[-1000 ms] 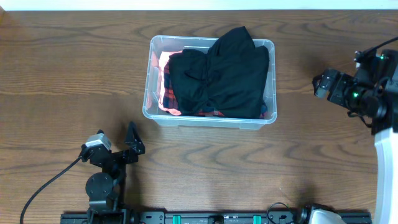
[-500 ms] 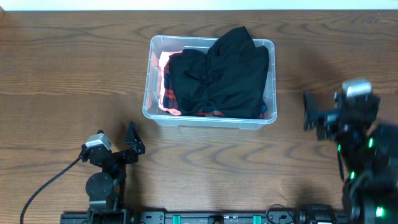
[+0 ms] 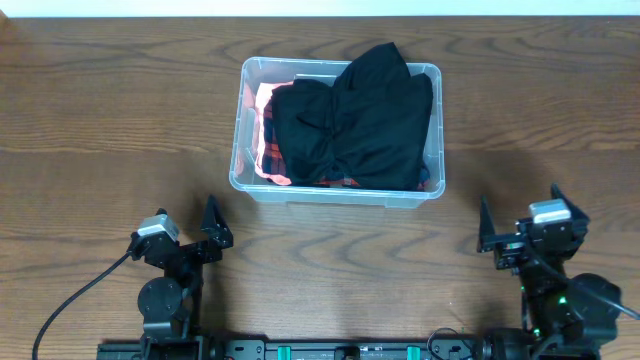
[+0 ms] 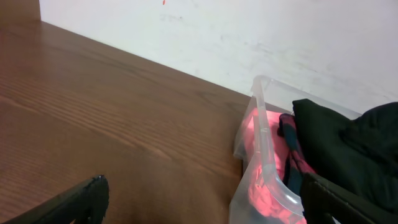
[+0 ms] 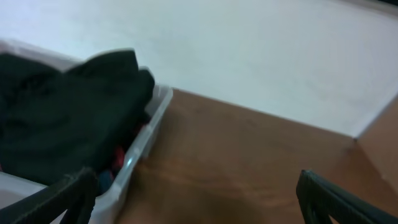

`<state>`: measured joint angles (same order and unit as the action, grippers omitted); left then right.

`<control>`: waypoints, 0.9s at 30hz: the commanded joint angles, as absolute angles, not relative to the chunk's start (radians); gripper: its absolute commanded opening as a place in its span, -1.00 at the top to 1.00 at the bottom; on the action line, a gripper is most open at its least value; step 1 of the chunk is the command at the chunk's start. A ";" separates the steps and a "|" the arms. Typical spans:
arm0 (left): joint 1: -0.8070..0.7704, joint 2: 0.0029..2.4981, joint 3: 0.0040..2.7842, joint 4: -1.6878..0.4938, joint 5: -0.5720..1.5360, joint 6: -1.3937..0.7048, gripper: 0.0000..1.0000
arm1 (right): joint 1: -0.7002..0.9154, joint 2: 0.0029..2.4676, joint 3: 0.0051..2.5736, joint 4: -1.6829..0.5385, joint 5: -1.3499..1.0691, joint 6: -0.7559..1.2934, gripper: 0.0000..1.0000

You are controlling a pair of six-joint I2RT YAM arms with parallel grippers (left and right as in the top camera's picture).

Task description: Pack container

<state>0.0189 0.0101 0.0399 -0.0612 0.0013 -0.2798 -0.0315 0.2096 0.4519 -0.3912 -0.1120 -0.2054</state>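
Clear container (image 3: 338, 192) full of black clothing (image 3: 360, 120), left hand (image 3: 187, 216) and right hand (image 3: 520, 206) both spread, empty

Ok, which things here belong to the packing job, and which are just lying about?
Job: container, black garment and red plaid cloth inside it, left claw, right claw, both open and empty.
Lying about: black cable on the table.

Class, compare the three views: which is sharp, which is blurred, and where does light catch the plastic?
Overhead: sharp, evenly lit, the container crisp. Left wrist: sharp, rim bright, red cloth glowing through the wall. Right wrist: soft throughout, black clothing smeared.
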 commanded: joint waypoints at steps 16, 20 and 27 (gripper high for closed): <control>0.024 0.004 0.006 -0.072 0.008 -0.266 -0.96 | -0.048 0.005 0.198 -0.236 -0.101 -0.222 -0.98; 0.024 0.004 0.006 -0.072 0.008 -0.266 -0.96 | -0.049 0.005 0.192 -0.216 -0.100 -0.223 -0.99; 0.024 0.004 0.006 -0.072 0.008 -0.266 -0.96 | -0.055 0.005 0.126 -0.170 -0.094 -0.220 -0.99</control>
